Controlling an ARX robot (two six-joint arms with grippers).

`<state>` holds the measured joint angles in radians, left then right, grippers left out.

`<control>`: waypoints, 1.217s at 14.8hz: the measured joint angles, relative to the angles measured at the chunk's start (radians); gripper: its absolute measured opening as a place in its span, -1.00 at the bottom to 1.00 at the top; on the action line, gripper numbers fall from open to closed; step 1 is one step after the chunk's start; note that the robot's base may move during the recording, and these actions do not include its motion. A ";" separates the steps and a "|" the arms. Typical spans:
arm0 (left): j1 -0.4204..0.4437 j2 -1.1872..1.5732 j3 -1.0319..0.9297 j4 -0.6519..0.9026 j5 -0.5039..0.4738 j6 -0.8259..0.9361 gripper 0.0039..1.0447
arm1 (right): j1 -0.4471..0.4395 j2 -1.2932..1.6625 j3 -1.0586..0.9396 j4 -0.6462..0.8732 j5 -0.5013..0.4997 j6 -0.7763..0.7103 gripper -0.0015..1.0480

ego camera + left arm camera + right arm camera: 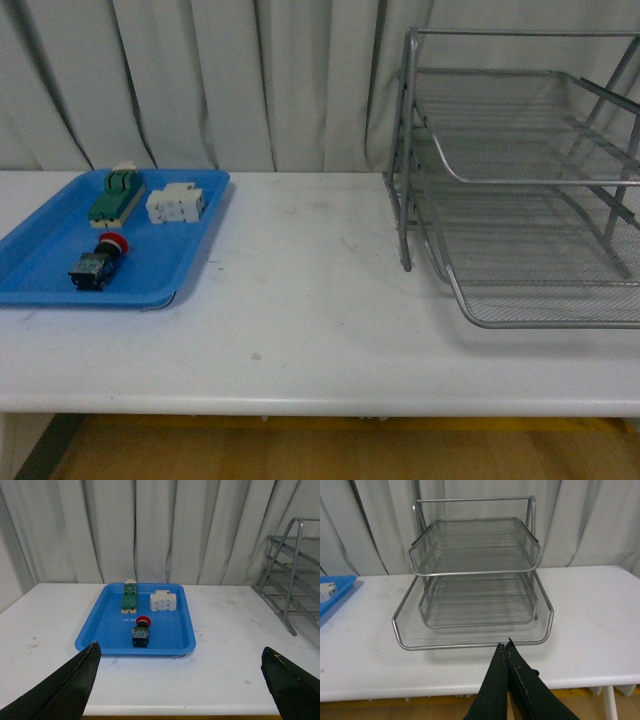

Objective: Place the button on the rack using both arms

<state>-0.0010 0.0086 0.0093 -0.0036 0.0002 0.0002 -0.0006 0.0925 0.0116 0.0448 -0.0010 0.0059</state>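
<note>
The button [97, 262] [141, 632], red cap and dark body, lies on its side in a flat blue tray [40, 275] [105, 630] at the table's left. The silver wire-mesh rack [520, 170] [475, 575] stands at the right, its lowest tray pulled out forward. In the left wrist view my left gripper [180, 667] is open, fingers spread wide and well short of the blue tray. In the right wrist view my right gripper [505, 644] is shut and empty, just in front of the rack's lowest tray. Neither gripper shows in the front view.
A green-and-cream terminal block [116, 196] [129, 597] and a white rectangular block [176, 204] [163, 601] share the blue tray behind the button. Grey curtains hang behind the white table [300, 300]. Bare tabletop lies between tray and rack.
</note>
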 joint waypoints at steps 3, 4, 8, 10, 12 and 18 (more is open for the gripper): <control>0.000 0.000 0.000 0.000 -0.001 0.000 0.88 | 0.000 -0.087 0.000 -0.053 0.002 0.000 -0.97; 0.000 0.000 0.000 0.000 0.000 0.000 0.88 | 0.000 -0.089 0.000 -0.047 0.002 0.000 -0.96; -0.041 0.043 0.046 -0.143 -0.112 -0.007 0.88 | 0.000 -0.089 0.000 -0.048 0.001 -0.002 -0.05; -0.070 0.451 0.245 -0.244 -0.357 0.020 0.88 | 0.000 -0.089 0.000 -0.048 -0.001 -0.003 0.40; 0.005 0.750 0.360 -0.087 -0.288 0.077 0.88 | 0.000 -0.089 0.000 -0.049 0.001 -0.003 0.88; 0.035 1.644 0.898 -0.056 -0.040 0.084 0.88 | 0.000 -0.089 0.000 -0.048 0.002 -0.003 0.87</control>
<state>0.0345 1.6527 0.9073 -0.0601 -0.0395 0.0841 -0.0002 0.0040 0.0113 -0.0036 0.0006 0.0025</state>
